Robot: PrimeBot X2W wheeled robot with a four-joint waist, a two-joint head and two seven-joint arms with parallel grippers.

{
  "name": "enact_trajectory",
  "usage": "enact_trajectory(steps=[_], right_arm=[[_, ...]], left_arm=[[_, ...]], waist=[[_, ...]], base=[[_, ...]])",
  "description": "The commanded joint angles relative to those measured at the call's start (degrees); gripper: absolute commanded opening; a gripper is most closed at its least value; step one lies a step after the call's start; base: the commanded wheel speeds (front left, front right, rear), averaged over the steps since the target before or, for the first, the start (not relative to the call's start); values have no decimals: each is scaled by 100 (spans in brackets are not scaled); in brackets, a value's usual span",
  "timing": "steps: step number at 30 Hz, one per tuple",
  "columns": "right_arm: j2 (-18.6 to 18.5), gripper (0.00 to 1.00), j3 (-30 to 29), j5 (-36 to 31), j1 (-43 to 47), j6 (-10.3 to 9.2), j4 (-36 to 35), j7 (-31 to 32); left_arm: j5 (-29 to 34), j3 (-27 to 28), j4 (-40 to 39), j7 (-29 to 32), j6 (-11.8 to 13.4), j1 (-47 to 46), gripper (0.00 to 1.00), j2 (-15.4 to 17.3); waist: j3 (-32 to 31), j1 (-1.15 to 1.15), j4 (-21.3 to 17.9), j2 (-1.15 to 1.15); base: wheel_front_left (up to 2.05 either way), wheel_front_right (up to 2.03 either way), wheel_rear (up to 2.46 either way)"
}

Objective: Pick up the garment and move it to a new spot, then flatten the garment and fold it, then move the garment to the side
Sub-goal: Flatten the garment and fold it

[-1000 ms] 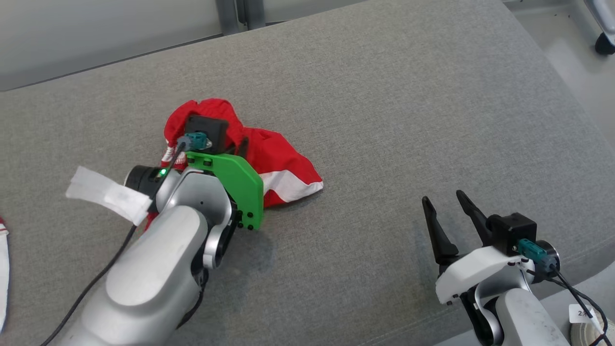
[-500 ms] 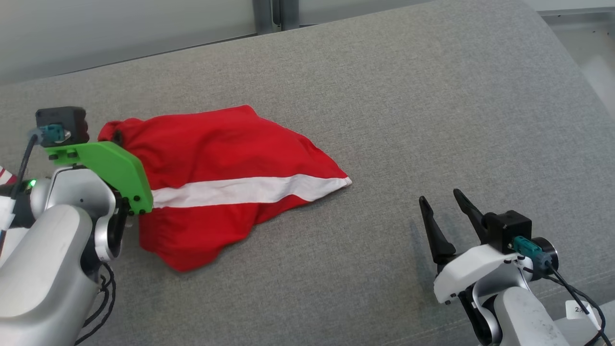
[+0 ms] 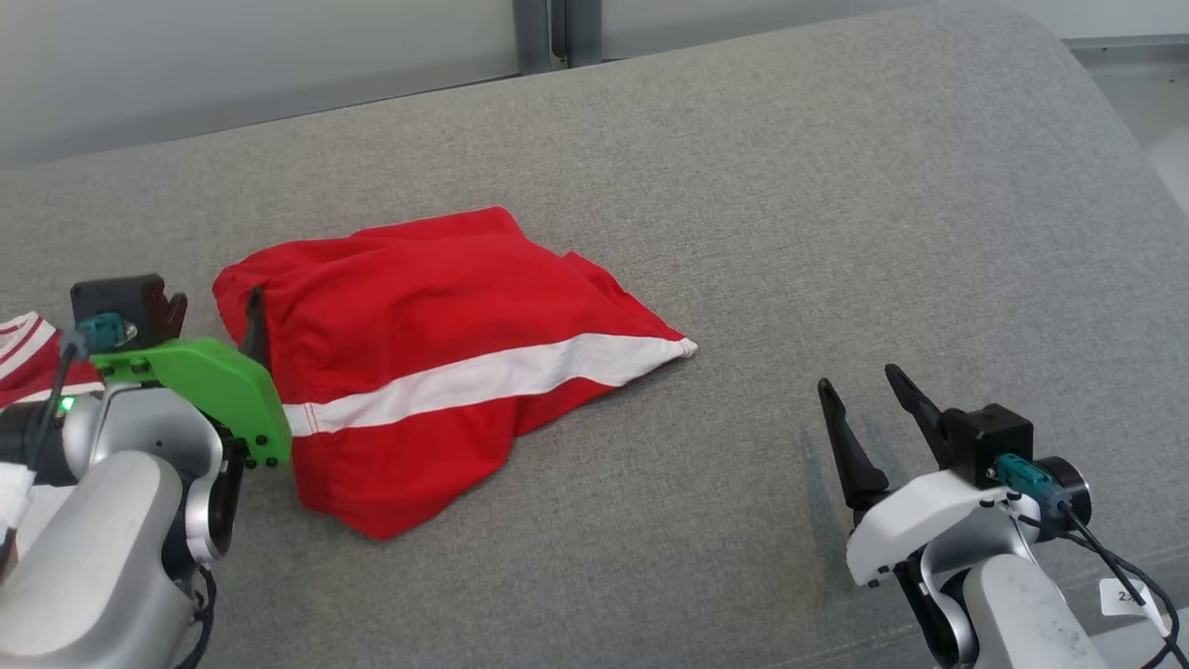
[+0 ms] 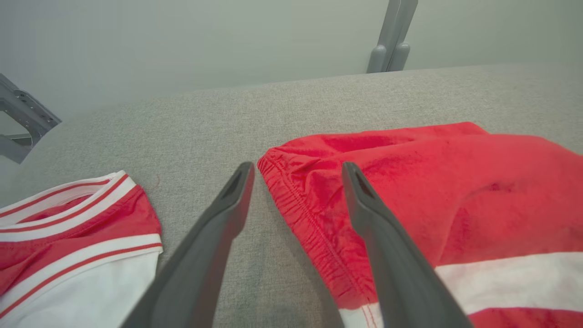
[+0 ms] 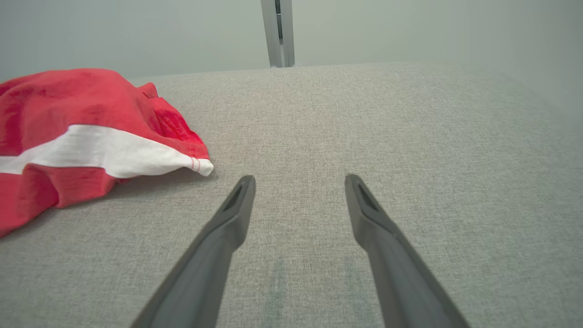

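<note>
The garment [image 3: 437, 344], red shorts with a white stripe, lies loosely spread on the grey padded surface [image 3: 790, 232], left of centre. My left gripper [image 3: 215, 316] is open at the garment's left end. In the left wrist view the elastic waistband corner [image 4: 291, 191] lies between the fingers of the left gripper [image 4: 297, 175], ungripped. My right gripper [image 3: 868, 413] is open at the lower right, well clear of the stripe's tip. The right wrist view has the right gripper [image 5: 299, 182] over bare fabric and the garment [image 5: 68, 118] off to the left.
A second red-and-white garment [image 3: 28, 358] lies at the far left, close beside my left gripper, and appears as a striped piece [image 4: 68, 237] in the left wrist view. A metal post [image 3: 557, 32] stands behind the surface's far edge. The surface curves down at the right.
My left gripper pulled the bunched garment leftward and spread it out, then opened and let go of the waistband. The right arm stayed put. The camera shifted a little.
</note>
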Motion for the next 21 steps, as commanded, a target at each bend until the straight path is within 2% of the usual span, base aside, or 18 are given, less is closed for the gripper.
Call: enact_trajectory(steps=[1,5,7,10,14,19,21], right_arm=[[-6,100,-26,-47,71,0,-40,14],[-5,100,-112,-72,119,0,-156,-2],[-7,100,-167,-34,180,0,-239,-66],[-7,100,-183,-73,197,0,-300,-104],[-6,100,-161,91,238,0,-388,-295],[-53,100,-109,332,286,0,-390,-419],[-81,100,-97,363,287,0,-379,-429]], left_arm=[[21,43,-6,-190,-29,123,100,-64],[27,159,-57,-1027,-106,408,100,-258],[25,256,-14,-1803,-182,673,100,-489],[-41,411,-19,-2410,-253,895,100,-717],[83,612,-200,-2622,-464,1374,100,-1051],[705,1069,-649,-2615,-785,1961,100,-1434],[852,1148,-714,-2615,-857,2077,100,-1484]], waist=[[-78,0,69,0],[-234,0,210,0],[-367,0,347,0],[-510,0,502,0],[-695,0,741,0],[-847,0,1044,0],[-872,0,1096,0]], base=[[0,0,0],[0,0,0],[0,0,0],[0,0,0],[0,0,0],[0,0,0],[0,0,0]])
